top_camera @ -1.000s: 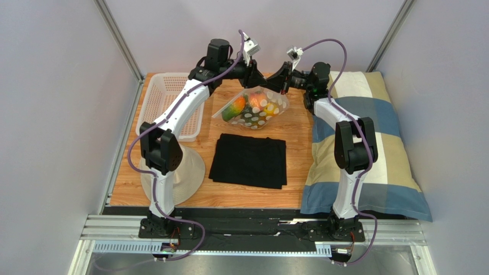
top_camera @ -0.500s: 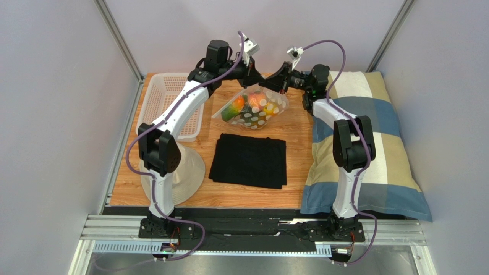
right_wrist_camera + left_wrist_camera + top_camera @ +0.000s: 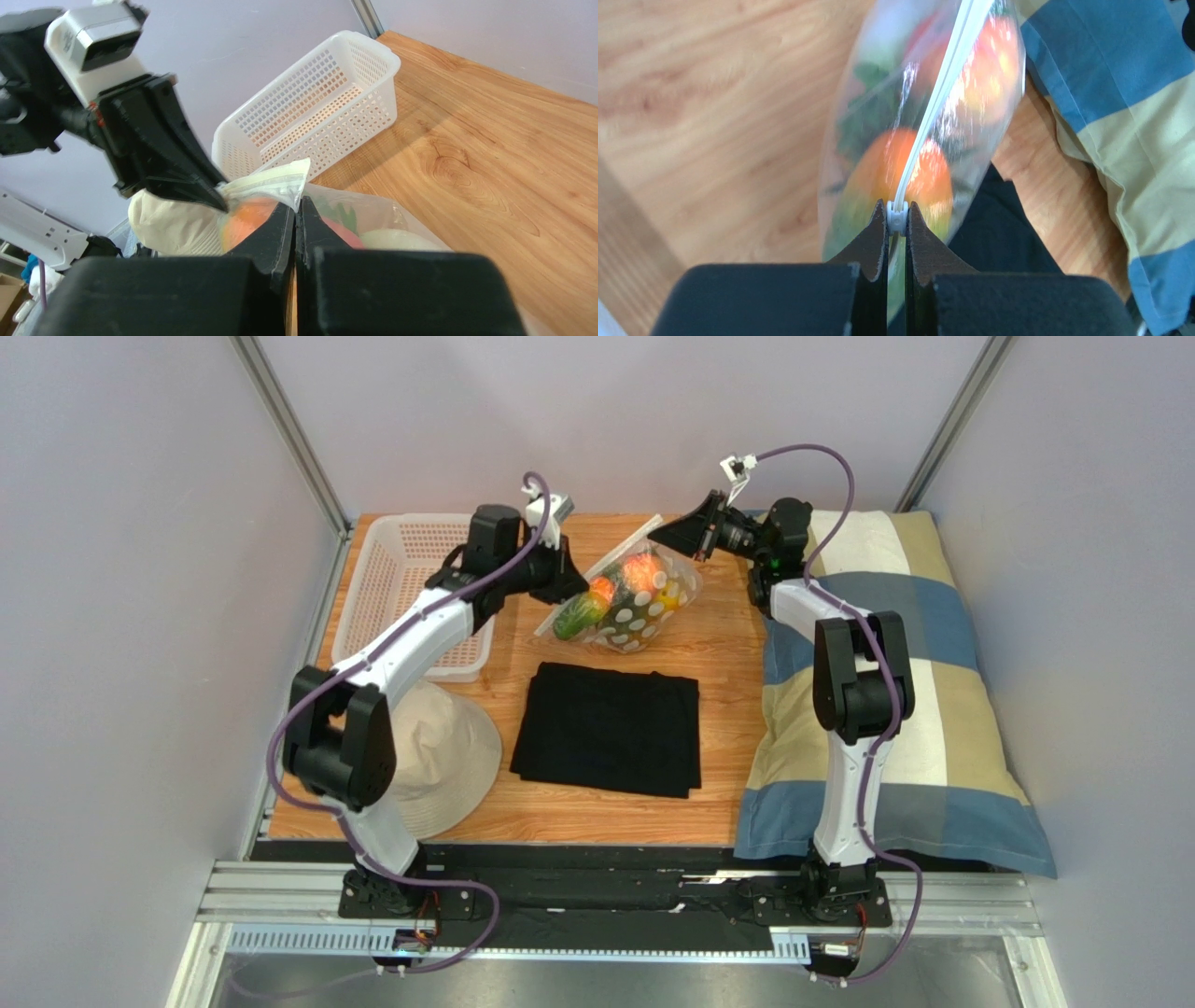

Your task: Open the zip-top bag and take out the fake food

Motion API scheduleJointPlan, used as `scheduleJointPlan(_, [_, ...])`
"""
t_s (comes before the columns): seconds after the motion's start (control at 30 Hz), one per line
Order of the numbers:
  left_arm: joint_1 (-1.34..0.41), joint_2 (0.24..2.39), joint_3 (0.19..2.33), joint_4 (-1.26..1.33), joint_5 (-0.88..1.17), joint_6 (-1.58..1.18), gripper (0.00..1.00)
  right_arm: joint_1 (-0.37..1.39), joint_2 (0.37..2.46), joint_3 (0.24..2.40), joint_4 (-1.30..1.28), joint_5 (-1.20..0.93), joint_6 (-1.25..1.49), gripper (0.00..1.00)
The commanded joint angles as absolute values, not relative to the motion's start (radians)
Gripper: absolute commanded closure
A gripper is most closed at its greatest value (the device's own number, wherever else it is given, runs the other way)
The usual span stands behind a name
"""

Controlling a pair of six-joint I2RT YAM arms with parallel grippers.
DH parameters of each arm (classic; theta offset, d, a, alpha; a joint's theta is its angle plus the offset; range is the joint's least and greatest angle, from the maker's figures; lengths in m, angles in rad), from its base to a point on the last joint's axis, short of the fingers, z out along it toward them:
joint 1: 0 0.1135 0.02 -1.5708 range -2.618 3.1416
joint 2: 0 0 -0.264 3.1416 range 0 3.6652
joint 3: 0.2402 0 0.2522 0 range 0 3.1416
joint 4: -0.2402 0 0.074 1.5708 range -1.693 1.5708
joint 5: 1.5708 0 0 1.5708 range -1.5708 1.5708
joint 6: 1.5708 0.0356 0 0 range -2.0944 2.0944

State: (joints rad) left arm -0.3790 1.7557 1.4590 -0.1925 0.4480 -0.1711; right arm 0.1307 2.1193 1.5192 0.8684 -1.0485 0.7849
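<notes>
The zip-top bag [image 3: 643, 616], clear with white dots, hangs above the table's far middle, held between both grippers. The fake food [image 3: 612, 590], orange, green, red and yellow pieces, lies inside it. My left gripper [image 3: 574, 592] is shut on the white zip slider [image 3: 897, 216] partway along the bag's top. My right gripper [image 3: 673, 545] is shut on the bag's top edge [image 3: 281, 183] at its right corner. In the left wrist view the zip track [image 3: 934, 105] runs away from the jaws over an orange fruit [image 3: 875, 171]. The left gripper's fingers [image 3: 179, 175] show in the right wrist view.
A white perforated basket [image 3: 400, 574] stands at the far left. A beige hat [image 3: 446, 756] lies at the near left. A folded black cloth [image 3: 608, 728] lies mid-table on the near side of the bag. A blue and yellow plaid pillow [image 3: 912, 700] fills the right side.
My left gripper has moved left and down, away from the right gripper, along the bag's top partway to its left end. The bag's top has stretched out and tilted. The right gripper has stayed nearly still.
</notes>
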Motion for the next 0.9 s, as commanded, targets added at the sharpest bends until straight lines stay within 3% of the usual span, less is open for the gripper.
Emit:
scheduleJointPlan(0.0, [-0.365,1.568,1.24,-0.163,0.321,-0.325,1.0,0.109,2.088,1.603,0.752,-0.913,0.66,1.0])
scheduleJointPlan(0.27, [-0.456,1.37,0.974,-0.124,0.244,-0.396,1.0,0.11,2.125,1.649,0.741,-0.914,0.666,1.0])
scheduleJointPlan(0.33, [-0.456,1.362,0.965,-0.12,0.247,-0.397,0.96,0.115,2.126,1.654,0.762,-0.978,0.667,1.0])
scheduleJointPlan(0.47, [-0.456,1.361,1.038,-0.097,0.303,-0.359,0.62,0.129,2.126,1.664,0.739,-1.101,0.6,1.0])
scheduleJointPlan(0.57, [-0.456,1.379,1.161,-0.086,0.327,-0.31,0.54,0.136,2.141,1.677,0.756,-1.167,0.613,1.0])
scheduleJointPlan(0.63, [-0.454,1.416,1.242,-0.133,0.296,-0.279,0.54,0.138,2.151,1.686,0.756,-1.192,0.617,1.0])
scheduleJointPlan(0.73, [-0.449,1.511,1.484,-0.231,0.287,-0.18,0.62,0.146,2.155,1.692,0.756,-1.201,0.615,1.0])
scheduleJointPlan(0.87, [-0.443,1.638,1.647,-0.328,0.342,-0.056,0.69,0.149,2.149,1.689,0.762,-1.212,0.618,1.0])
